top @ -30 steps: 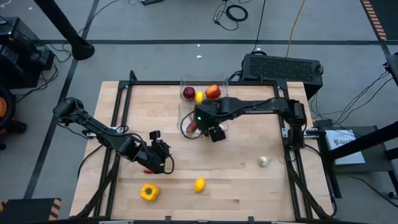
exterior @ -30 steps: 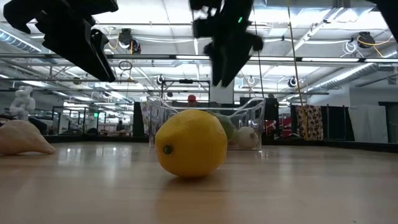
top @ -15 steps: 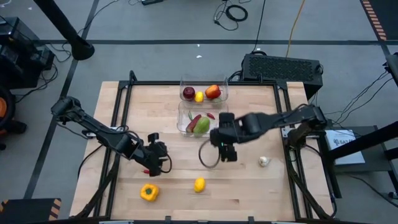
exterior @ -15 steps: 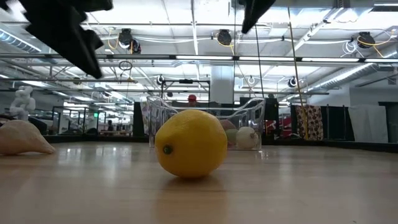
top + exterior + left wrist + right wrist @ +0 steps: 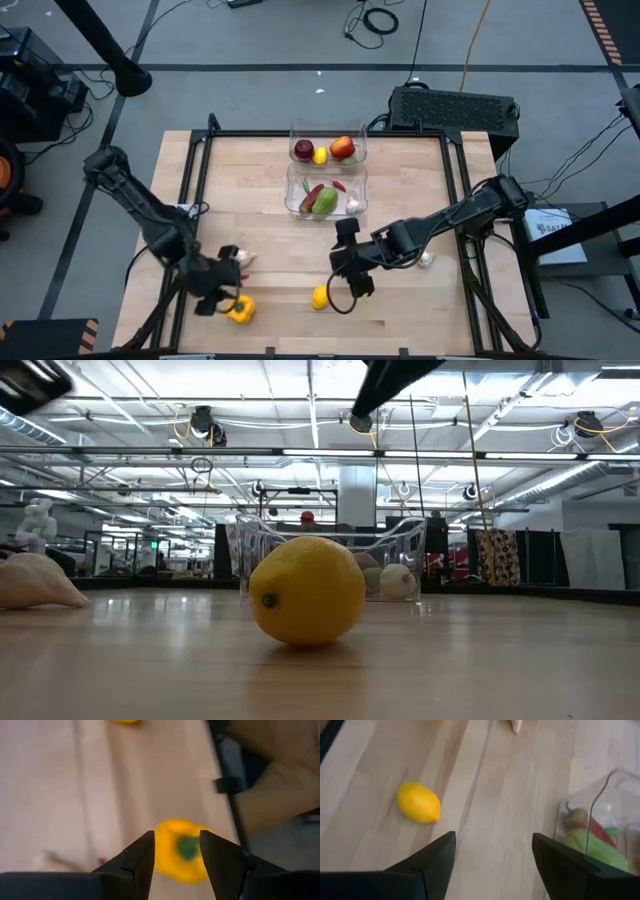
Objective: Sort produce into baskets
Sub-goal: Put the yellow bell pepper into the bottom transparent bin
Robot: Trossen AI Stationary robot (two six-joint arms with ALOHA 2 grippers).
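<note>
1. The left gripper (image 5: 176, 851) is released, with its two dark fingers spread. It hangs over the yellow pepper (image 5: 181, 856) at the near left part of the table (image 5: 400, 310), and the pepper with its green stem shows in the gap between the fingers.
2. The right gripper (image 5: 492, 857) is also released, the fingers wide apart with bare wood between them. In the high view it is just to the right of the lemon (image 5: 320, 296), which lies free near the near edge in the middle.
3. A garlic bulb (image 5: 243, 258) lies just beside the left gripper, on its far side. A second garlic bulb (image 5: 426, 260) lies on the right part of the table, next to the right arm.
4. The near basket (image 5: 292, 196) stands at the middle of the far half and holds a green pepper (image 5: 324, 202), a dark red pepper and something white.
5. The far basket (image 5: 327, 129) touches it from behind and holds two red apples and a small lemon.
</note>
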